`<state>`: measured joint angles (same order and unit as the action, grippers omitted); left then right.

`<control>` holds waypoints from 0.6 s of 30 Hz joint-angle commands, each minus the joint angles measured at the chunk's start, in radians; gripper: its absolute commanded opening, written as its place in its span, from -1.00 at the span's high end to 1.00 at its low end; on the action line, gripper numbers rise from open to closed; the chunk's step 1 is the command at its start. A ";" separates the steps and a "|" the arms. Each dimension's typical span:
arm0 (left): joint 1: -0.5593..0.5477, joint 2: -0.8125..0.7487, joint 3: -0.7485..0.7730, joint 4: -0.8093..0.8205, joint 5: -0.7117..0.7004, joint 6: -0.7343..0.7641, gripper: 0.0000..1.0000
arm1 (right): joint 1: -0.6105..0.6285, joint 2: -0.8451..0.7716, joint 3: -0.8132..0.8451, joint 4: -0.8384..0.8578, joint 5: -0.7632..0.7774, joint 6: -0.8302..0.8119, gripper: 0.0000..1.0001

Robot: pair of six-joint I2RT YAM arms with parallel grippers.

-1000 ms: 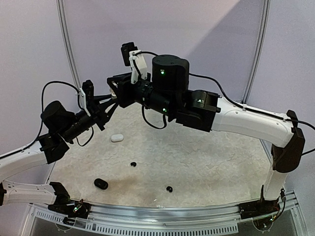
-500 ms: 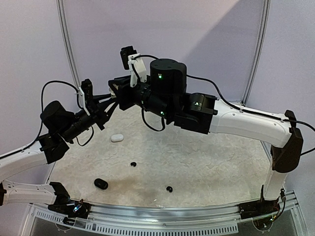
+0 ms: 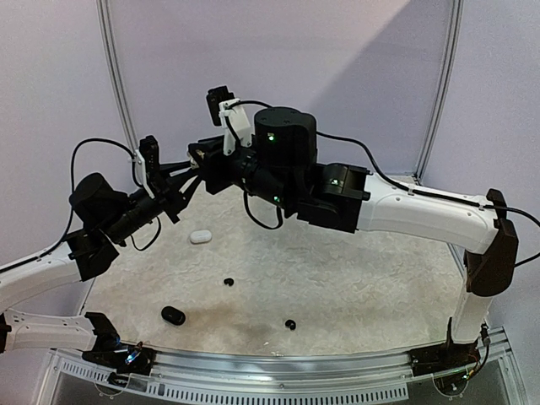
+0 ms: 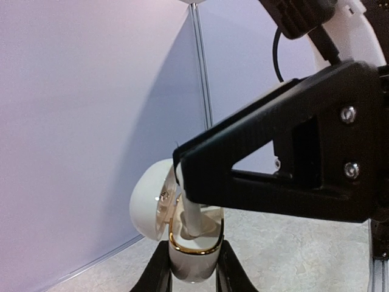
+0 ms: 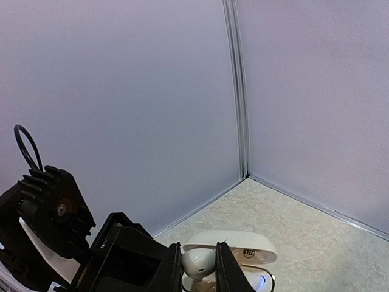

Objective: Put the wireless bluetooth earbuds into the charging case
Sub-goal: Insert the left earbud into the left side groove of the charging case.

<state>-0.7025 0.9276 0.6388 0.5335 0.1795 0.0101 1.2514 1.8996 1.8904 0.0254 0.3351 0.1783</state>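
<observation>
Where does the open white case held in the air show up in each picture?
Top external: open white case, mid-air left of centre, mostly hidden.
Left wrist: bottom centre, between the left fingers.
Right wrist: bottom centre, behind the right fingers.
Shared landmark: the right fingers pinching a white earbud.

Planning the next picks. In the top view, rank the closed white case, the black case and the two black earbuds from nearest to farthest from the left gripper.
From the left gripper, shut on the open white case:
1. closed white case, far left of the table.
2. middle black earbud, mid-table.
3. black case, near left.
4. near black earbud, near edge, centre.
</observation>
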 commanded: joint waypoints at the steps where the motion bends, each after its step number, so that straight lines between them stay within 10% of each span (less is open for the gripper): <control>1: -0.015 -0.007 0.018 0.026 0.006 -0.007 1.00 | -0.008 0.019 -0.014 -0.015 0.013 0.009 1.00; 18: -0.015 -0.010 0.019 0.033 -0.034 -0.031 1.00 | -0.017 0.015 -0.107 0.083 0.000 0.056 1.00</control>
<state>-0.7025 0.9279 0.6388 0.5220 0.1654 0.0067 1.2423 1.9003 1.8320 0.1154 0.3347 0.2131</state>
